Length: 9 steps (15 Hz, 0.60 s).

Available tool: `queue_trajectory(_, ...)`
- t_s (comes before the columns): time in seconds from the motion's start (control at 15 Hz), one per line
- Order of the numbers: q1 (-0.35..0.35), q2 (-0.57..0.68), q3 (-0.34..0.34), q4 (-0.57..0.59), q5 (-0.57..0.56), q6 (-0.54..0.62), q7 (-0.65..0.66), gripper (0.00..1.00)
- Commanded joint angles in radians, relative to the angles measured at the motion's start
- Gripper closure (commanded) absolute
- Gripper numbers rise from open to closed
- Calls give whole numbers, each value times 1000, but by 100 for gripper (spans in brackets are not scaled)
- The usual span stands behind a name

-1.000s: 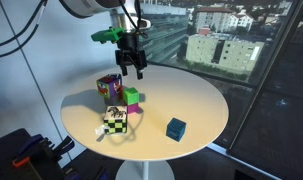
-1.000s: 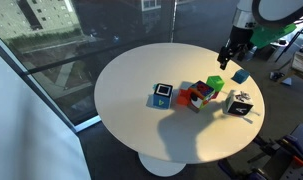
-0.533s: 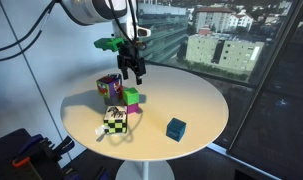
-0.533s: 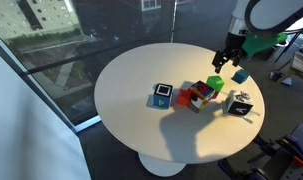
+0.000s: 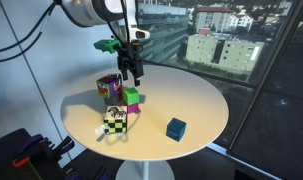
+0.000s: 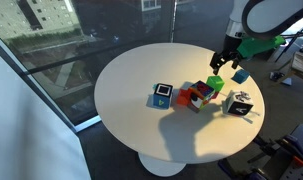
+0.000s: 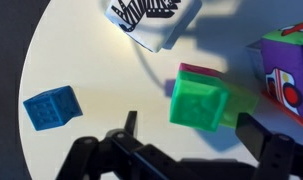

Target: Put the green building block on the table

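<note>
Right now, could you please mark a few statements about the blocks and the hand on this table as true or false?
1. The green building block rests on top of a pink block. True.
2. The hand is shut on the green building block. False: its jaws stand apart above the block, which it does not hold.
3. The teal-blue cube lies by itself on the table, apart from the other blocks. True.
4. The checkered cube is stacked on the green building block. False: it stands beside the stack, lower than the green building block.
</note>
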Motion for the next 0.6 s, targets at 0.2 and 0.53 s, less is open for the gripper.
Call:
queue_trajectory(0.2, 6, 17, -4, 3, -1, 1, 8, 0)
queue_trajectory(0.53, 7, 51, -5, 5, 7, 37, 5, 0)
